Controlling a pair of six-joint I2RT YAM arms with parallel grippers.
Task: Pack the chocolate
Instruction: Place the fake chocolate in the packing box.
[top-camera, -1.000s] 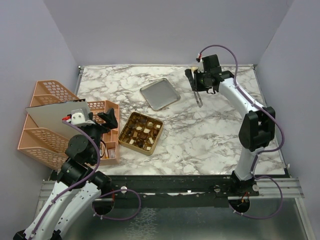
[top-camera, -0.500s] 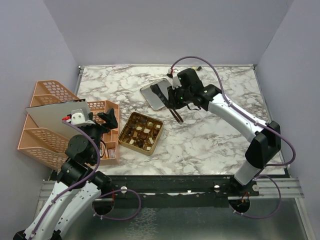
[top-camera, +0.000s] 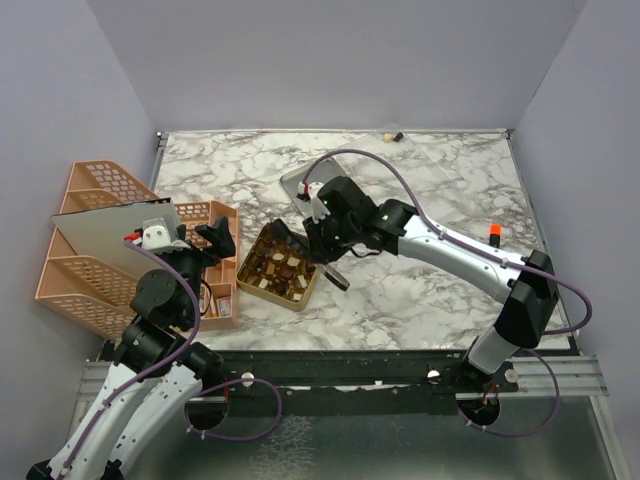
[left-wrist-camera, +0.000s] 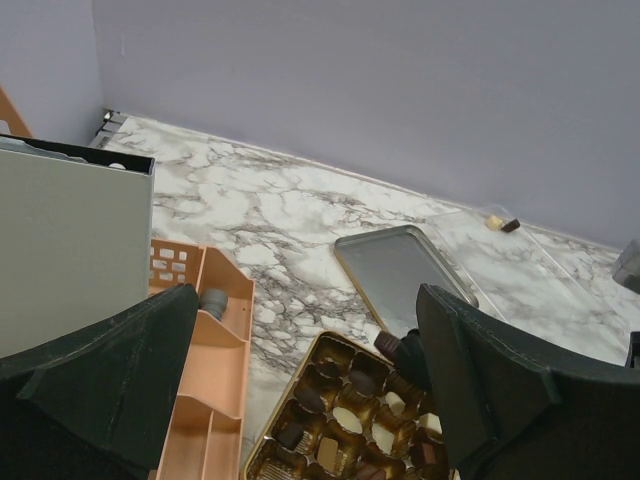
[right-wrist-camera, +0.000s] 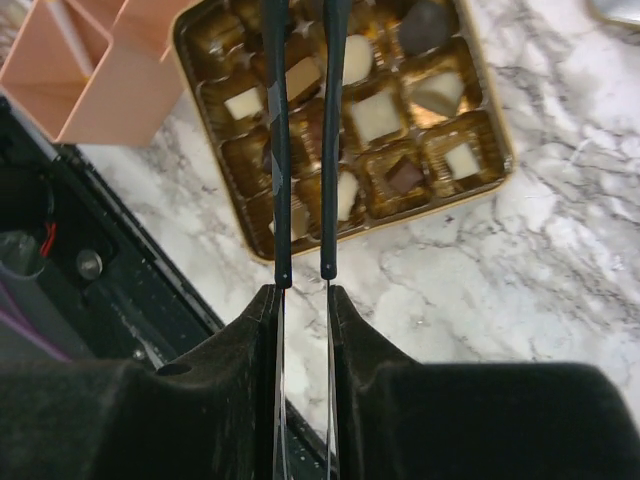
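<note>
Step in hand, as judged: delivery to the tray (top-camera: 269, 295). Right pincer (top-camera: 281, 232): hovers over the tray's far corner, fingers almost together with only a slim gap. Tips cropped in the wrist view, so cannot tell whether holding a piece. Left pincer (top-camera: 215, 236): sits by the organizer (top-camera: 205, 275), spread wide, holds nothing. Chocolate (right-wrist-camera: 378, 115): mostly seated in tray compartments, plus two loose pieces (top-camera: 391, 135) at the far edge of the table (top-camera: 430, 270).

Next move probably calls for lowering over a vacant compartment, parting the fingers slightly, then lifting clear without nudging neighbours.

Change since one second ago: right-arm sweep from the table's far right, over the lid (left-wrist-camera: 400, 270) at the half-second mark, to the tray. No change at the left arm.
</note>
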